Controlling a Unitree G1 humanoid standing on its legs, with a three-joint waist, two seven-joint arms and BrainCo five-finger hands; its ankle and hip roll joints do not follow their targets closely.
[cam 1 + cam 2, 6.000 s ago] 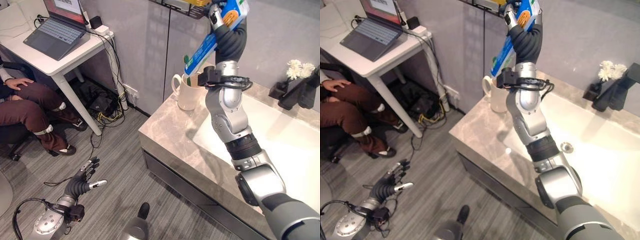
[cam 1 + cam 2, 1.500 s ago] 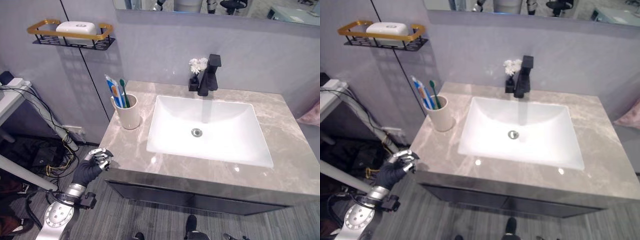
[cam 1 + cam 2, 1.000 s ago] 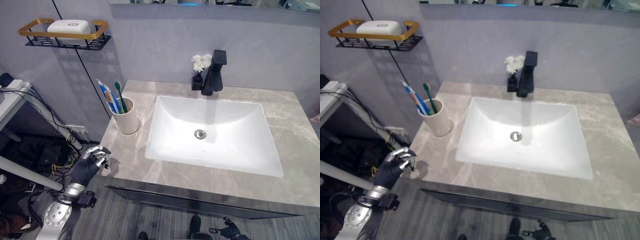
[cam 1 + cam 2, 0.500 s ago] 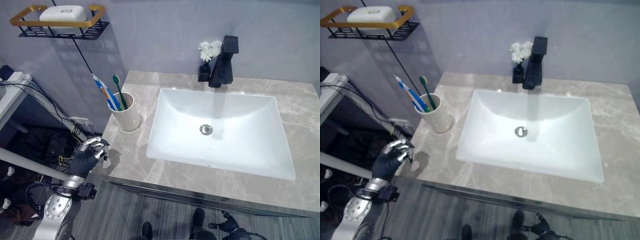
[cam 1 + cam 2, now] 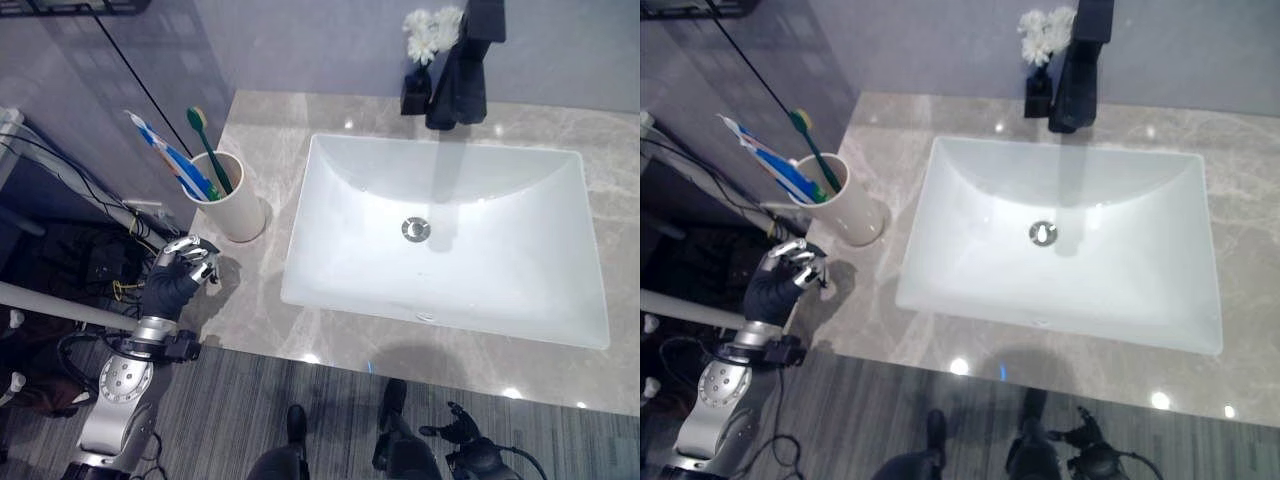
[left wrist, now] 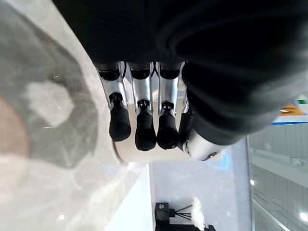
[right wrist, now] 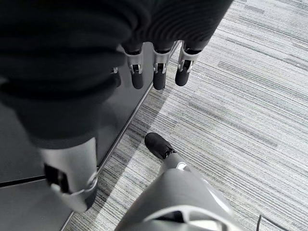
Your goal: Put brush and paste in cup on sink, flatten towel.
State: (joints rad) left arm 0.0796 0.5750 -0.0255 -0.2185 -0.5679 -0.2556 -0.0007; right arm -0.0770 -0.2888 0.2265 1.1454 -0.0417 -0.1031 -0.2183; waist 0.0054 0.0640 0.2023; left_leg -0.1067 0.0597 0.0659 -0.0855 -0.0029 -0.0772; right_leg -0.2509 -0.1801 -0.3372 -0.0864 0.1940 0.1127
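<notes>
A cream cup [image 5: 233,196] stood on the grey marble counter [image 5: 262,280] just left of the white sink basin [image 5: 445,240], holding a green toothbrush [image 5: 204,144] and a blue-and-white toothpaste tube [image 5: 168,160], both leaning toward the wall. The robot's left hand [image 5: 178,275] hovered at the counter's front-left corner, near the cup but apart from it, fingers [image 6: 138,120] loosely curled and holding nothing. The right hand [image 7: 156,67] hung low beside the dark cabinet front [image 7: 29,159], above the striped grey floor [image 7: 240,96], fingers relaxed and empty. A black faucet [image 5: 465,70] and a small black vase of white flowers [image 5: 425,40] stood behind the basin.
</notes>
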